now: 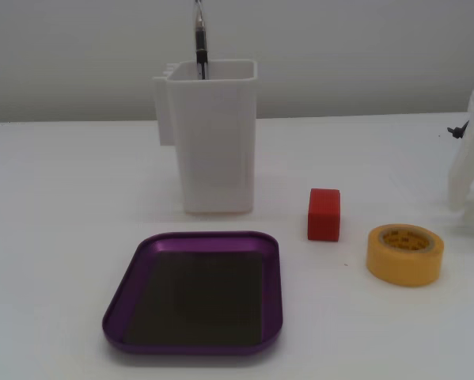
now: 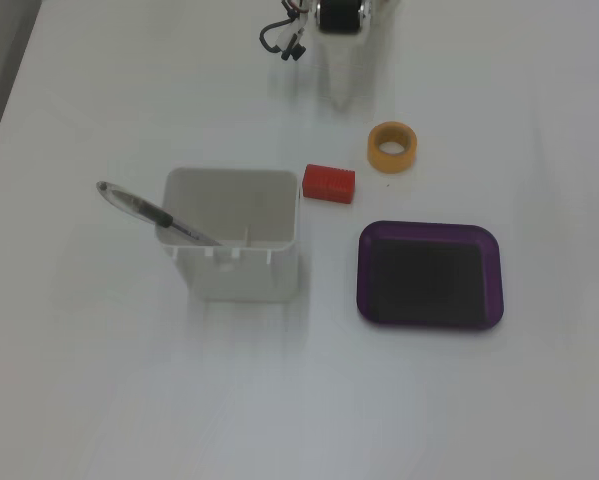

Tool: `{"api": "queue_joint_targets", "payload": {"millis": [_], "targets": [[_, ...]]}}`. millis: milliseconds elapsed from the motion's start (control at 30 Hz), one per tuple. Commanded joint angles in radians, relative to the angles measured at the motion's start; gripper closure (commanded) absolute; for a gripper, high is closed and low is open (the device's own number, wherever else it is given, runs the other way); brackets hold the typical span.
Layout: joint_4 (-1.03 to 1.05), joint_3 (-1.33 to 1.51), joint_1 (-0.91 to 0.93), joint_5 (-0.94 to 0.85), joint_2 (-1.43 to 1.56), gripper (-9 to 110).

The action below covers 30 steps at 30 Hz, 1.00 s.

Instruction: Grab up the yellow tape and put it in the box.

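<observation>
The yellow tape (image 1: pixel 404 254) lies flat on the white table, to the right of the red cube (image 1: pixel 324 214); it also shows in a fixed view (image 2: pixel 393 146). The box (image 1: pixel 142 273), a shallow purple tray with a dark bottom, is empty and sits at the front; in a fixed view the box (image 2: pixel 429 232) is below the tape. My white gripper (image 2: pixel 341 98) points down at the table beyond the tape, apart from it. Its jaws look closed together and hold nothing. In a fixed view the gripper (image 1: pixel 466 207) is partly cut off by the right edge.
A tall white plastic container (image 1: pixel 217 150) with a pen (image 1: pixel 199 43) in it stands behind the tray; it also shows in a fixed view (image 2: pixel 234 240). The red cube (image 2: pixel 328 182) lies between the container and the tape.
</observation>
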Motion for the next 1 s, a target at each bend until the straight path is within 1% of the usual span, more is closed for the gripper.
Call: {"api": "queue_joint_targets", "payload": {"millis": [0, 433, 600, 733, 867, 967], "targets": [[-0.012, -0.003, -0.006, 0.003, 0.086, 102], [-0.009, -0.011, -0.006, 0.003, 0.074, 102], [-0.014, -0.120, 0.000, 0.014, 0.071, 102], [-0.061, -0.229, 0.026, 0.014, 0.055, 101], [-0.132, -0.291, 0.041, 0.015, -0.098, 101], [-0.166, -0.419, 0.038, 0.015, -0.327, 101]]}}
